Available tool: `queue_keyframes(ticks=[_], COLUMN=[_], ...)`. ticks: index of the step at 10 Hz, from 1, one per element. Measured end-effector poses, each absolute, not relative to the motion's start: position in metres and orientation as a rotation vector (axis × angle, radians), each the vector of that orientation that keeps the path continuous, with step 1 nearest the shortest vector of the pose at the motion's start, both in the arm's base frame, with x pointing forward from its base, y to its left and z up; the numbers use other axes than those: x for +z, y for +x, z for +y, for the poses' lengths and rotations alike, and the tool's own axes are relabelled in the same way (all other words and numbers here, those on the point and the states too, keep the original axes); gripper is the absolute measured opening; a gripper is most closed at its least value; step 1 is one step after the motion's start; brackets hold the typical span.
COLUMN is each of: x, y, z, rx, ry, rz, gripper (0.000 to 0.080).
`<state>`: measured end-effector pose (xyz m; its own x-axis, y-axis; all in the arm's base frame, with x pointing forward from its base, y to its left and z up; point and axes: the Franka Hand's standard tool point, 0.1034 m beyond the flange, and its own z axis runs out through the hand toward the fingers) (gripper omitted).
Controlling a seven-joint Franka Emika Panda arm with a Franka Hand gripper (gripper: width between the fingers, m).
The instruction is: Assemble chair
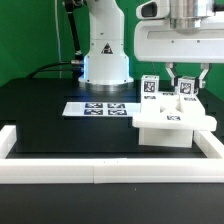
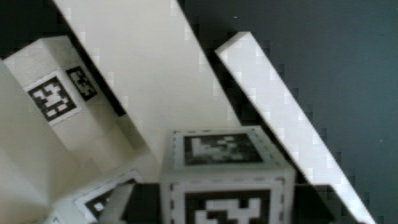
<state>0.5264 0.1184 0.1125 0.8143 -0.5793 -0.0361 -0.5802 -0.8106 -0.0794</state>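
Note:
The chair parts are white and blocky. In the exterior view the flat seat plate (image 1: 172, 128) lies on a white block at the right. Two tagged posts stand on it, one to the exterior view's left (image 1: 150, 87) and one to its right (image 1: 187, 89). My gripper (image 1: 187, 74) hangs straight above the right post, one finger on each side of its top, closing on it. In the wrist view a tagged block (image 2: 226, 180) sits close below the camera. Two long white bars (image 2: 151, 90) (image 2: 276, 110) and another tagged post (image 2: 63, 90) lie beyond it. The fingers show on both sides of the block.
The marker board (image 1: 100, 107) lies flat left of the chair parts. The robot's white base (image 1: 105, 55) stands at the back. Long white border rails (image 1: 110, 170) run along the front and both sides of the table.

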Motion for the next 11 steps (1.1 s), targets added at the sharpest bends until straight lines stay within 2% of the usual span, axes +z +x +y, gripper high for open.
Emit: queue_keyframes(ticks=[3, 11], x=[0.1126, 0.1131], y=[0.5265, 0.5274], z=[0.1184, 0.119], rx=[0.021, 0.054], ry=[-2.867, -2.472], rz=[1.053, 1.8], gripper=[0.0286, 0.0287])
